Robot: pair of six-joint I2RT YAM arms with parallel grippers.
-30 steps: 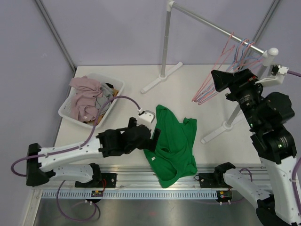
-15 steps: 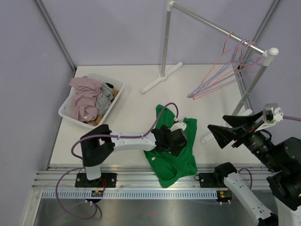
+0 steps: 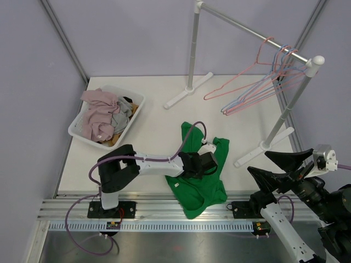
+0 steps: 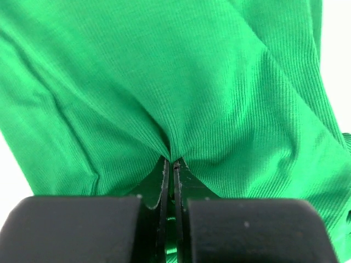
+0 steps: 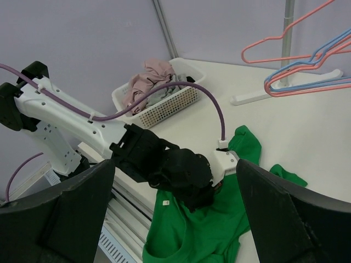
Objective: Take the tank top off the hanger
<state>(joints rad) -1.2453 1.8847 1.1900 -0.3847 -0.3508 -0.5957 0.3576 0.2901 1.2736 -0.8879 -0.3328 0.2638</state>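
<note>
The green tank top (image 3: 204, 185) lies crumpled on the white table (image 3: 153, 120) near the front edge, apart from the hangers. My left gripper (image 3: 206, 163) sits on its middle, shut on a pinched fold of the fabric (image 4: 171, 162). The cloth fills the left wrist view (image 4: 175, 82). Several bare pink and blue hangers (image 3: 249, 87) hang from the rail (image 3: 247, 26) at the back right. My right gripper (image 3: 258, 162) hovers open and empty at the near right, looking down at the tank top (image 5: 211, 233) and the left arm (image 5: 175, 170).
A white basket (image 3: 131, 118) of pink and grey clothes stands at the left. The rack's feet (image 3: 189, 90) rest on the table at the back centre and at the right (image 3: 263, 149). An aluminium rail (image 3: 164, 211) runs along the near edge.
My left gripper has shut on the tank top's fabric. The right arm has pulled back and down toward the near right corner. The pink hanger has swung left on the rail.
</note>
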